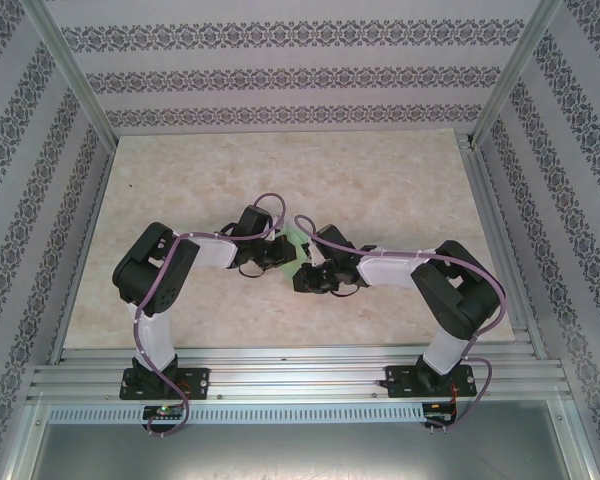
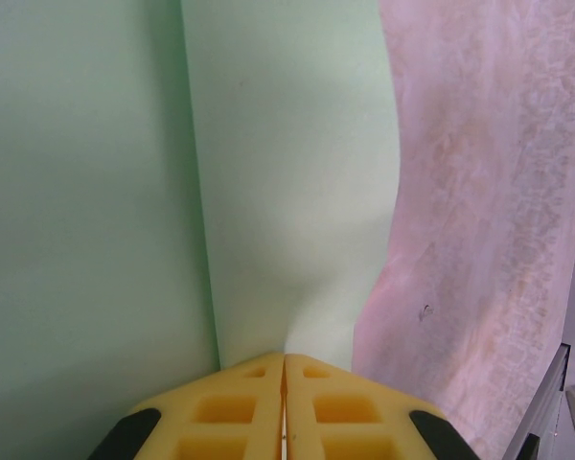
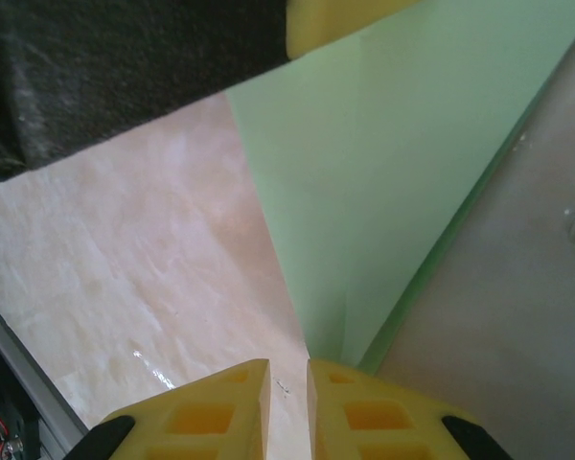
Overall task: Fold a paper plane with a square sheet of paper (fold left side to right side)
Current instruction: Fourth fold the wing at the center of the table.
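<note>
Likely mid-fold: your left gripper (image 2: pixel 284 357) is clamped on the paper (image 2: pixel 287 192). Your right gripper (image 3: pixel 287 364) is barely parted and empty, with the paper's tip just ahead. Next, carry the flap across.

Paper plane (image 1: pixel 296 242) between left claw (image 1: pixel 281 252), right claw (image 1: pixel 308 274)

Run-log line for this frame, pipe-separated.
phase: mid-fold | left end effector: shut on green paper, paper raised off table | right end effector: slightly open at paper's point

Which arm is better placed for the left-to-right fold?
Probably left: the left gripper is shut on the paper, ready to carry it over. The right gripper sits slightly open at its tip.
</note>
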Tool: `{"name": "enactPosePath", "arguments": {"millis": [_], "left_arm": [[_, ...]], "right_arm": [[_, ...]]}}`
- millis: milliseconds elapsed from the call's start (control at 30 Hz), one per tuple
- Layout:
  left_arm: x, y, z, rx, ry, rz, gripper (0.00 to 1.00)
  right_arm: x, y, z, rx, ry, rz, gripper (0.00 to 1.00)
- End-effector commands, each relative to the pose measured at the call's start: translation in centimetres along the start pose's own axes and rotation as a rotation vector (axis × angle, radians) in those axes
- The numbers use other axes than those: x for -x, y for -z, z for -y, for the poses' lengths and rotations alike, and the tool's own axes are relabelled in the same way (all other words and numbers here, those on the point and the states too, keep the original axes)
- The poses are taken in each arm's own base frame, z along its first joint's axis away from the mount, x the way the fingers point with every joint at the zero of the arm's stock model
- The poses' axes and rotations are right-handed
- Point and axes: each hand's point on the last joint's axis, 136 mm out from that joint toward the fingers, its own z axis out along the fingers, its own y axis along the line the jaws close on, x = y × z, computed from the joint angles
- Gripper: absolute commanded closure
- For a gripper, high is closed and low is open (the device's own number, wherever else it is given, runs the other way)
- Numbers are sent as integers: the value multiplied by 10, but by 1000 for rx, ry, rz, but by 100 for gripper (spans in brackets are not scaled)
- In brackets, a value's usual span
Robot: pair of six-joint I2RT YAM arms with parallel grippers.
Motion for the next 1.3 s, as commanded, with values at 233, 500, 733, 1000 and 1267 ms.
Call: {"name": "enactPosePath", "arguments": {"millis": [233, 500, 733, 1000, 1267], "left_arm": [[-20, -7, -46, 155, 35, -36, 89], [-19, -7, -47, 160, 35, -37, 89], [-20, -7, -48, 160, 37, -39, 89], [-21, -7, -48, 157, 39, -39, 89], [-20, -7, -46, 155, 35, -38, 89]], "right_arm": [[-15, -12, 8, -1, -17, -45, 82], [-19, -6, 14, -28, -17, -45, 82], [8, 21, -14, -4, 57, 22, 81], [17, 2, -11, -1, 46, 21, 79], [0, -7, 10, -53, 14, -22, 79]]}}
